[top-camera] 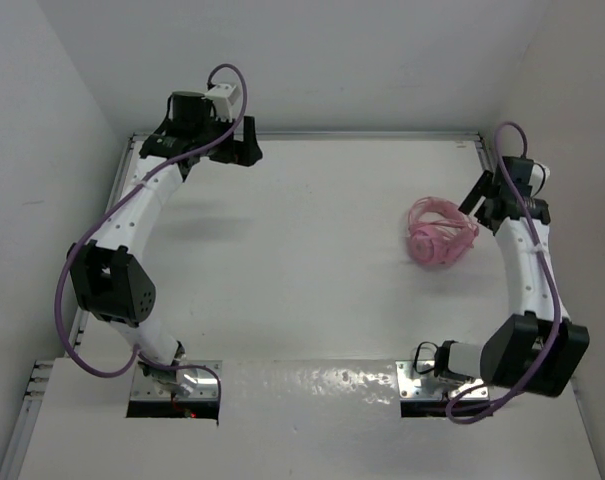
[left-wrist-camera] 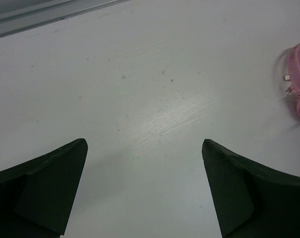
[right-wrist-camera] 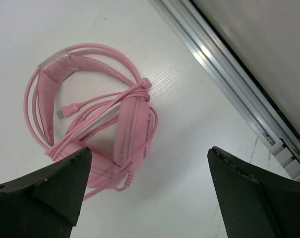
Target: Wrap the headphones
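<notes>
The pink headphones (top-camera: 437, 235) lie on the white table at the right, with their thin pink cord looped around the earcups and headband. In the right wrist view the headphones (right-wrist-camera: 130, 126) lie left of centre, the cord's plug end free. My right gripper (top-camera: 479, 208) is open and empty, just right of the headphones, its left finger beside them; in its own view the headphones reach partly into the gap between the fingers. My left gripper (top-camera: 240, 145) is open and empty at the far left back of the table. The left wrist view shows the left gripper (left-wrist-camera: 144, 146) over bare table, the headphones (left-wrist-camera: 298, 82) at its right edge.
A metal rail (right-wrist-camera: 239, 79) runs along the table's right edge close to my right gripper. White walls (top-camera: 312, 60) enclose the back and sides. The arm bases (top-camera: 172, 380) sit at the near edge.
</notes>
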Motion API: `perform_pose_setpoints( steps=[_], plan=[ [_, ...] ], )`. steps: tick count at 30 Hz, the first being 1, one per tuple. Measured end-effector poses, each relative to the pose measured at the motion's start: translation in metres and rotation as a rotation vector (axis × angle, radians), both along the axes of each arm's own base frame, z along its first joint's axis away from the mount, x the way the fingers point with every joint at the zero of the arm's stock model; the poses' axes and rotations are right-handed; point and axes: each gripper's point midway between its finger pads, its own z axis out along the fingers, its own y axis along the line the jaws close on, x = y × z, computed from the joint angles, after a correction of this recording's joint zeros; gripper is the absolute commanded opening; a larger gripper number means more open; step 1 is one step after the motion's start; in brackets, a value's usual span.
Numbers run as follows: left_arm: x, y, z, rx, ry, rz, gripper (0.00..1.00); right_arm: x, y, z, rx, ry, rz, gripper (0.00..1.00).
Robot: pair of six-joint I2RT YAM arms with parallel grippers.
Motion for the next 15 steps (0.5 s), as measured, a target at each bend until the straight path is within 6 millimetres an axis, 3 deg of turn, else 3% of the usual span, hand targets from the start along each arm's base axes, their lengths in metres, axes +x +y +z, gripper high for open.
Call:
perform_pose_setpoints(
  steps=[3, 8, 10, 15],
  plan=[
    [0.002, 0.021, -0.008, 0.052, 0.008, 0.045, 0.98, -0.017, -0.001, 0.004, -0.019, -0.051, -0.043, 0.99],
    [-0.011, 0.065, -0.035, 0.151, 0.061, 0.130, 0.98, -0.063, 0.005, -0.030, -0.013, -0.037, -0.123, 0.99],
    [-0.020, 0.078, -0.051, 0.184, 0.097, 0.152, 0.98, -0.084, 0.007, -0.047, -0.010, -0.035, -0.160, 0.99],
    [-0.058, 0.099, -0.100, 0.250, 0.211, 0.165, 0.98, -0.110, 0.009, -0.057, 0.001, -0.140, -0.268, 0.99]
  ],
)
